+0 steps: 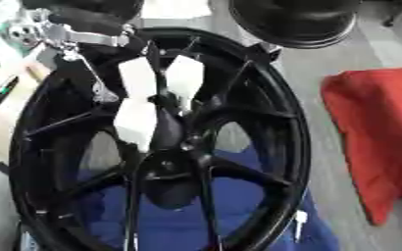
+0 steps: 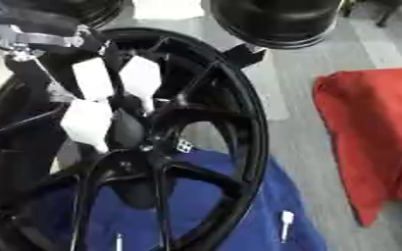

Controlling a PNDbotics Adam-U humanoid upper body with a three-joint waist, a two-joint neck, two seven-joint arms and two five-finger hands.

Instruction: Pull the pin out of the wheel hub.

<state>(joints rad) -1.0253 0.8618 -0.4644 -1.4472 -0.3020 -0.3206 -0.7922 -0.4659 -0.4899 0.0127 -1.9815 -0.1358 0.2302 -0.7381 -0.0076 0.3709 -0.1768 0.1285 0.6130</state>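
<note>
Left hand (image 1: pixel 153 98) over the wheel (image 1: pixel 172 169), pin not discernible.
Left eye: I can't make out a pin at the hub; whether the fingers pinch anything, I cannot tell. Right eye: the spokes (image 2: pixel 206 172) crowd the hub, so the fingers might snag or miss.

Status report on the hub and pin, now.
Left hand over the wheel, finger curl unclear. Right hand out of view. Pin not discernible. Spokes crowd the hub; small white piece on blue cloth.
</note>
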